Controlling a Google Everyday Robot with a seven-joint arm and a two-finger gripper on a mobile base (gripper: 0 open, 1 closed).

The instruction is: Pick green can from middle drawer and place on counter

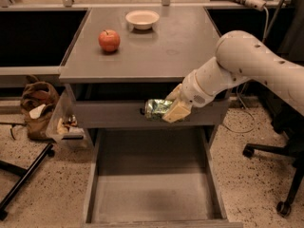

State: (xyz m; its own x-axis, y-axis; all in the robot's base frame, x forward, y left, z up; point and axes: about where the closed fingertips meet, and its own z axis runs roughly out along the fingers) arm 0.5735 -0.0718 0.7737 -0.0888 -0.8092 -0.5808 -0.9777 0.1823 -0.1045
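My gripper (167, 108) is shut on the green can (156, 108), a shiny dented green can held on its side. It hangs in front of the grey drawer face (109, 114), just below the counter's front edge and above the open middle drawer (152, 194). The drawer's flat grey floor holds nothing. The counter (161, 46) is the grey tabletop above. My white arm (251, 61) reaches in from the right.
A red apple (109, 40) stands on the counter's left part and a white bowl at its back middle. A brown bag (40, 108) and a clear bin (66, 125) sit on the floor at left. An office chair base (280, 175) stands at right.
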